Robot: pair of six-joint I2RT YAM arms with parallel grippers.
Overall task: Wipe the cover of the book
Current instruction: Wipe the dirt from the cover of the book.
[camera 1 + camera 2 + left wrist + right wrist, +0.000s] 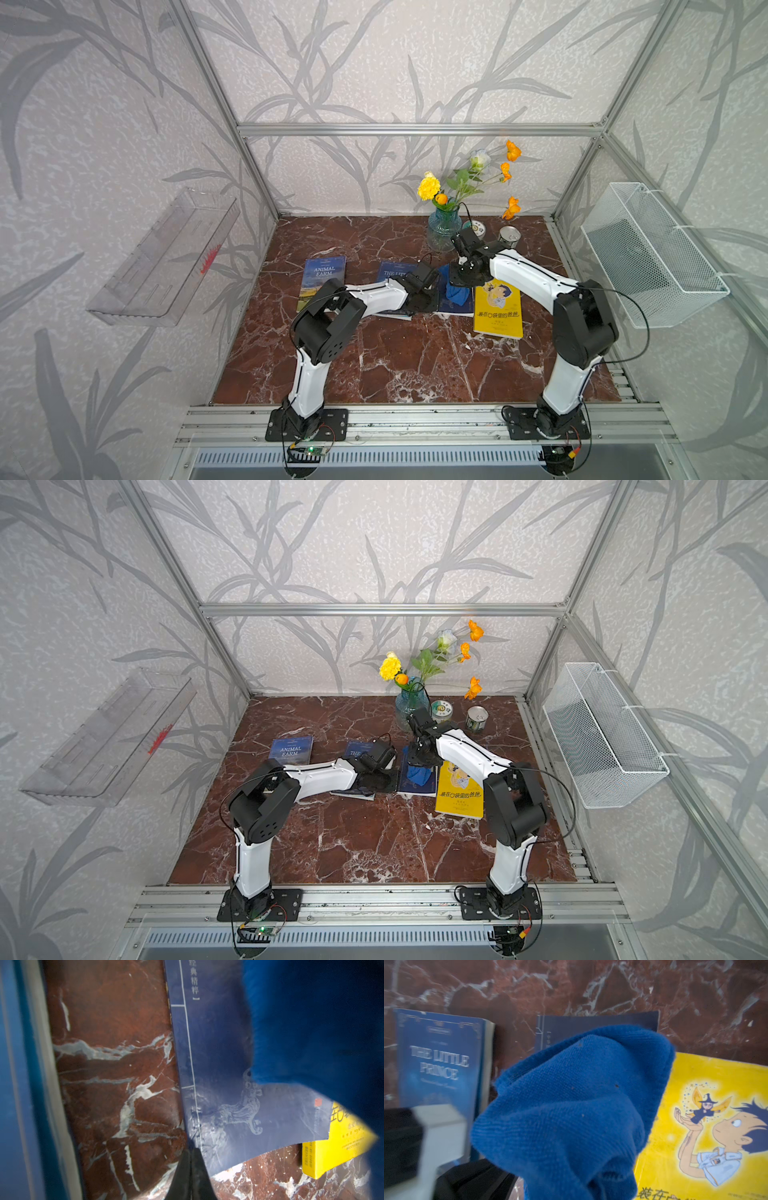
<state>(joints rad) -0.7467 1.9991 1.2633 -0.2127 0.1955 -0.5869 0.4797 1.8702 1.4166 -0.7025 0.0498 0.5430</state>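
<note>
A dark navy book (455, 308) (218, 1053) lies flat in the middle of the marble table, between a blue "The Little Prince" book (392, 272) (438, 1059) and a yellow picture book (498, 311) (716, 1084). My right gripper (463, 281) points down over the navy book, shut on a bunched blue cloth (456, 293) (571, 1095). The cloth hangs onto the cover and hides the fingers. My left gripper (191, 1152) (426, 303) is shut with nothing between its fingers. Its tip sits at the navy book's near left edge.
An "Animal Farm" book (322, 278) lies further left. A glass vase of flowers (444, 232) and two tins (509, 237) stand at the back. A wire basket (648, 253) hangs on the right wall, a clear shelf (166, 257) on the left.
</note>
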